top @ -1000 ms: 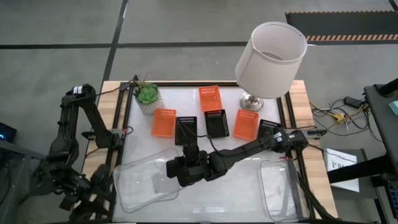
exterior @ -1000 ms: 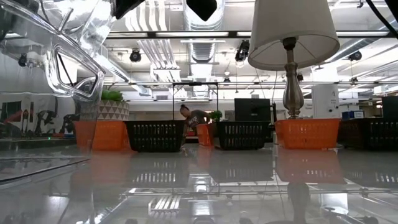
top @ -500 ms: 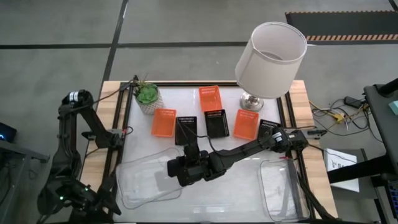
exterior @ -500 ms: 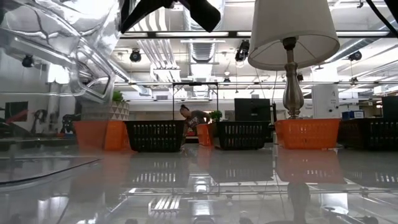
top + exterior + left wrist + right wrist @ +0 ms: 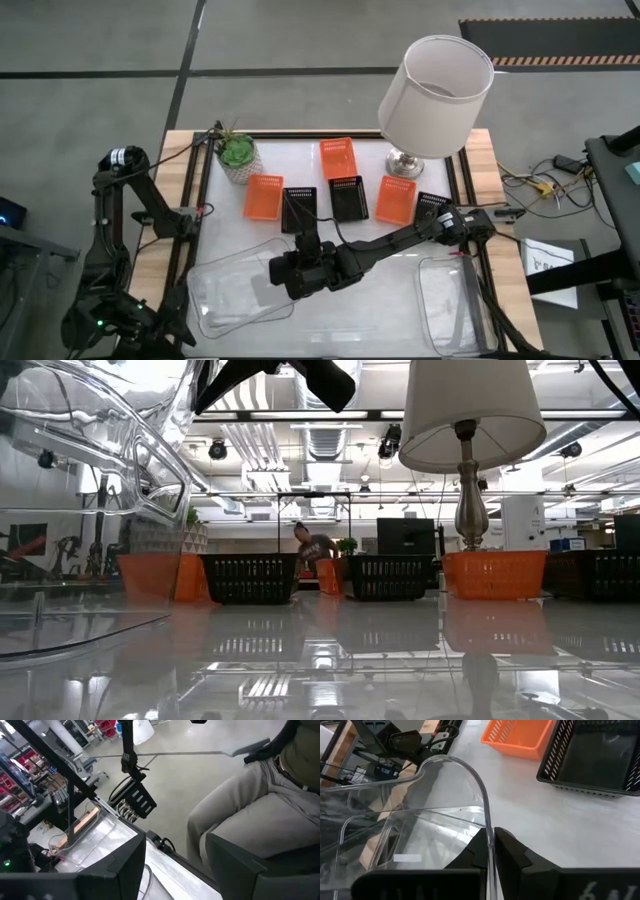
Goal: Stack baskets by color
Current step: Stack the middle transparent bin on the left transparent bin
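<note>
Three orange baskets (image 5: pixel 263 197) (image 5: pixel 338 158) (image 5: pixel 394 199) and three black baskets (image 5: pixel 300 209) (image 5: pixel 348 196) (image 5: pixel 432 205) stand on their bottoms across the middle and far part of the white table. My right gripper (image 5: pixel 286 277) reaches in from the right and is shut on a large clear tray (image 5: pixel 238 290) at the near left. A second clear tray (image 5: pixel 455 305) lies flat at the near right. My left gripper (image 5: pixel 177 840) hangs open and holds nothing. It is off the table's near left corner and faces a seated person's legs. My right gripper pinches the clear tray's thin side wall at its rim (image 5: pixel 488 826), one finger inside the tray and one outside. The fingers (image 5: pixel 510 851) slant down from the table's right. The tray sits tilted, its held side lifted high (image 5: pixel 110 430). A clear edge (image 5: pixel 70 640) lies low by the table.
A lamp with a white shade (image 5: pixel 436 95) stands at the far right and a potted green plant (image 5: pixel 238 156) at the far left. Cables run along the table's left and right edges. A person (image 5: pixel 312 550) shows far off in the room.
My left arm has drawn back toward the table's near left corner and sunk a little, its gripper still open. The clear tray has rocked in my right gripper's hold, and its lifted side now stands a little lower in the low view than a second ago.
</note>
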Action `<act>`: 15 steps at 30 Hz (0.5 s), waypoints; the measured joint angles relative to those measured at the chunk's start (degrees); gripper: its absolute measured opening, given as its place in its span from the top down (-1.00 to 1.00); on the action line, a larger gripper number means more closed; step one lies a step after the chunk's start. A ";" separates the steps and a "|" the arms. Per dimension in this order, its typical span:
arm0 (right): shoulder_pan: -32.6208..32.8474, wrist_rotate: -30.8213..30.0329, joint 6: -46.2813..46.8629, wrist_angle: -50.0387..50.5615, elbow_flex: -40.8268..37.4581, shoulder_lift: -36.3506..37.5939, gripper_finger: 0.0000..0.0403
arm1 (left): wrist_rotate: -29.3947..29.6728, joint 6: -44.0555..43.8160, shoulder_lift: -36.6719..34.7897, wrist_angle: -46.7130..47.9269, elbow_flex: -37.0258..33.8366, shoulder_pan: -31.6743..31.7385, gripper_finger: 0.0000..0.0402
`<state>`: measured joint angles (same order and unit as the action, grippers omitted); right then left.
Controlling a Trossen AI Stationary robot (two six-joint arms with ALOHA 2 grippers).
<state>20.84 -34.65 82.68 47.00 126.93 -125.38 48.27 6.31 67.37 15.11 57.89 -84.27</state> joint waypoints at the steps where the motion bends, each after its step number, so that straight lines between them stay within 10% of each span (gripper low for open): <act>1: 0.00 -0.11 -0.03 0.01 0.00 0.00 0.94 | 0.03 0.03 -0.02 0.00 0.18 0.00 0.05; 15: 0.00 -1.95 -0.84 -0.96 0.00 0.00 0.93 | 0.15 -1.38 1.04 -2.51 1.45 3.49 0.05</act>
<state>20.84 -36.60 81.84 46.05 126.93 -125.38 48.42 4.93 68.41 12.60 59.34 -80.78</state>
